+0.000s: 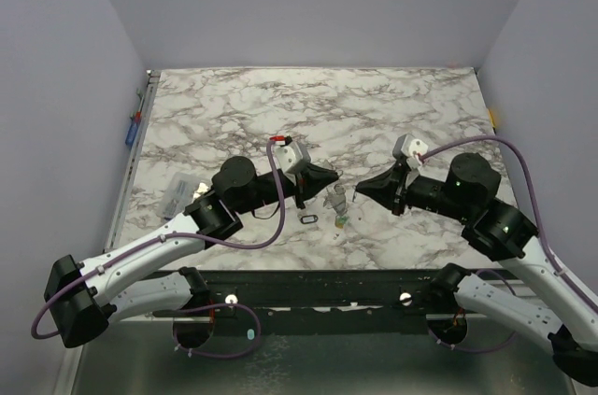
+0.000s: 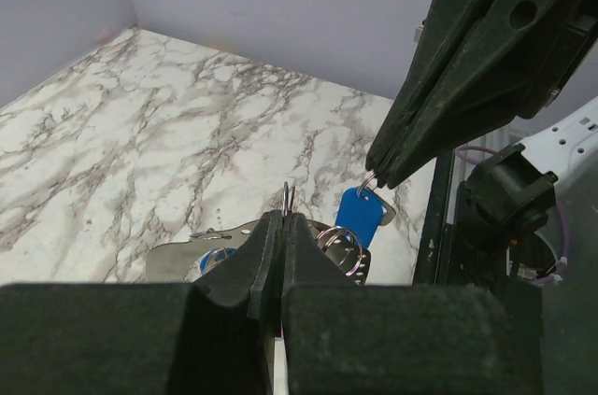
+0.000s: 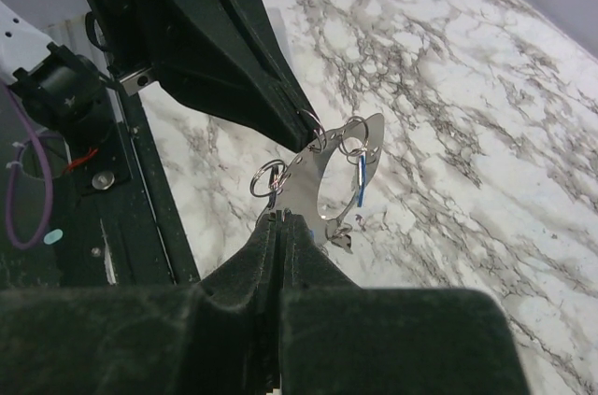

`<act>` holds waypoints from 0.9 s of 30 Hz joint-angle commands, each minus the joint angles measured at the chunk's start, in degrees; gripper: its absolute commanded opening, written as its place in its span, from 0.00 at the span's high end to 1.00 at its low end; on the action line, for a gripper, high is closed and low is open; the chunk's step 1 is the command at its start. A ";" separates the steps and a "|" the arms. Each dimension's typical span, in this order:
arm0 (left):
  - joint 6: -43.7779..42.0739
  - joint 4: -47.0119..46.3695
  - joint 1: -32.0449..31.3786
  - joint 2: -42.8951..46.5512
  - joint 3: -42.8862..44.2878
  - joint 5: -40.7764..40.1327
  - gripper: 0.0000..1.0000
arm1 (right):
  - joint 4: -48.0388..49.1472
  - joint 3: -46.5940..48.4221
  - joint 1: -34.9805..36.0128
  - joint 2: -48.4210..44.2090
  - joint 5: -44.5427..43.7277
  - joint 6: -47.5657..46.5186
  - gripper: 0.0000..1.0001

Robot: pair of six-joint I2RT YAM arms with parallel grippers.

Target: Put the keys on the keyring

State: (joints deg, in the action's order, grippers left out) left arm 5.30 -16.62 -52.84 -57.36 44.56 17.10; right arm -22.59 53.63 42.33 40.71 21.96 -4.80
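Note:
The keyring (image 3: pixel 304 180) is a flat silvery loop with a big oval opening and small split rings along its rim. It hangs between both grippers above the table (image 1: pixel 374 115). My left gripper (image 2: pixel 283 216) is shut on a thin wire ring at the keyring's edge. My right gripper (image 3: pixel 283 216) is shut on a small ring carrying a blue-tagged key (image 2: pixel 360 218). Another blue key (image 3: pixel 362 180) hangs edge-on from the keyring's far side. In the top view the two grippers meet at the keyring (image 1: pixel 335 197), with a green and yellow piece (image 1: pixel 342 220) just below it.
A small black oval ring (image 1: pixel 309 218) lies on the marble just left of the keys. A clear plastic bag (image 1: pixel 177 194) sits at the left, near the left arm's elbow. The black mounting rail (image 1: pixel 318 288) runs along the near edge. Grey walls close three sides.

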 commanded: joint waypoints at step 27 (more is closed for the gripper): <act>0.66 -3.59 -0.26 -1.51 1.87 5.01 1.00 | 1.84 3.39 0.36 4.55 -0.90 -3.02 0.99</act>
State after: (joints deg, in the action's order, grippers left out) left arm 5.39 -16.71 -52.90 -59.07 44.56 20.18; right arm -22.63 54.61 42.33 44.99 21.96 -7.18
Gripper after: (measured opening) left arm 0.017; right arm 0.016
